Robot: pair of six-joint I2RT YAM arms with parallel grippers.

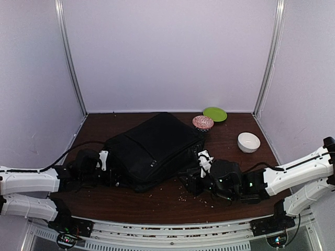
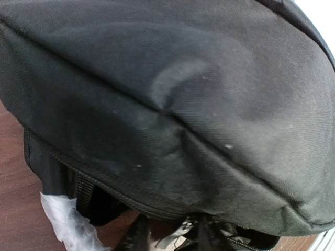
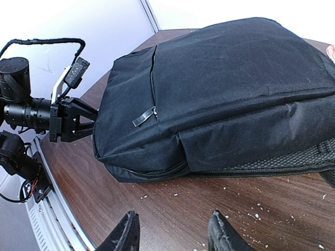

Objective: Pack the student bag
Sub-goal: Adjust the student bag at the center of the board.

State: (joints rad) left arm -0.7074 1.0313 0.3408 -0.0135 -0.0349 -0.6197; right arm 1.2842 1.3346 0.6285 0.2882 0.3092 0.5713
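Note:
The student bag (image 1: pixel 152 146) is a large black fabric pack lying flat on the middle of the brown table (image 1: pixel 230 162). In the left wrist view the student bag (image 2: pixel 183 104) fills nearly the whole frame. My left gripper (image 1: pixel 111 170) is at its left end. Its jaws (image 2: pixel 170 230) are drawn in on the bag's lower seam edge. In the right wrist view the bag (image 3: pixel 225 94) shows a grey zip pull (image 3: pixel 144 116), with the left gripper (image 3: pixel 86 120) against its far end. My right gripper (image 1: pixel 192 180) sits off the bag's near right corner, open (image 3: pixel 172 222) over bare wood.
A green plate (image 1: pixel 215 113), a pink patterned bowl (image 1: pixel 202 123) and a white bowl (image 1: pixel 248 141) stand at the back right. Pale crumbs (image 1: pixel 183 196) lie scattered in front of the bag. A scrap of clear plastic (image 2: pixel 65 219) lies under the bag's left end.

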